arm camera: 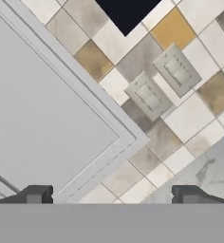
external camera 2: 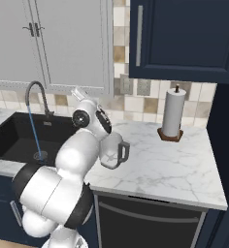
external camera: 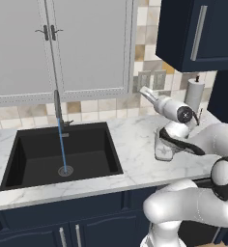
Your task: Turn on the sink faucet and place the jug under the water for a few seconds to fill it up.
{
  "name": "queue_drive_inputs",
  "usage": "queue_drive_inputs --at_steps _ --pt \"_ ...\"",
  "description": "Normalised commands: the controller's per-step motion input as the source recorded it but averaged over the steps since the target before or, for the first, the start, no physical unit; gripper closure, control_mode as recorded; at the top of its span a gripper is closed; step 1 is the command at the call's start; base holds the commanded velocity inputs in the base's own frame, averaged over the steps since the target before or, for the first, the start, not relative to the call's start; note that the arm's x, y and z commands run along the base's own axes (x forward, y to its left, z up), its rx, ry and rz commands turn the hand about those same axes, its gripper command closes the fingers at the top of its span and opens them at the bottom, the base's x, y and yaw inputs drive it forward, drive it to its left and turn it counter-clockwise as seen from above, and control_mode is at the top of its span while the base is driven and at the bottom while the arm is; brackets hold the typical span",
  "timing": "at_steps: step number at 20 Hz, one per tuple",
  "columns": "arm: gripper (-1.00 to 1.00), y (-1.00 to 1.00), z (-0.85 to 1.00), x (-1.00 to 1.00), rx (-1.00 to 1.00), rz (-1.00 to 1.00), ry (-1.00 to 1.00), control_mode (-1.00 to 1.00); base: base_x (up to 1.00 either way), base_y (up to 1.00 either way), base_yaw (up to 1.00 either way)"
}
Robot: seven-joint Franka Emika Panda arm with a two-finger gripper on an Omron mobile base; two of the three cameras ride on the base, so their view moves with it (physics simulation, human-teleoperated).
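Water running; tool spread wide, empty, aimed at the far wall. Jug sits under the arm — a careless descent could topple it.

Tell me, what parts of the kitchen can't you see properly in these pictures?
- Jug: in the left base view the arm hides its right side and handle; in the right base view the arm hides only a small part of its body.
- Sink: in the right base view the left edge cuts it off and the arm hides its right end.
- Faucet lever: too small in both base views to tell its position.
- Tool: open; in the hand view the fingertips are fully in view.
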Motion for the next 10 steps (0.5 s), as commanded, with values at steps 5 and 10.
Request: queue_drive_inputs --at_steps 5,10 --pt "-1.00 -0.34 1.00 -0.11 0.00 -0.02 0.34 -1.00 0.00 0.00 0.00" --pt "-1.00 -0.33 1.00 -0.01 0.00 -0.02 0.30 -1.00 0.00 0.00 0.00"
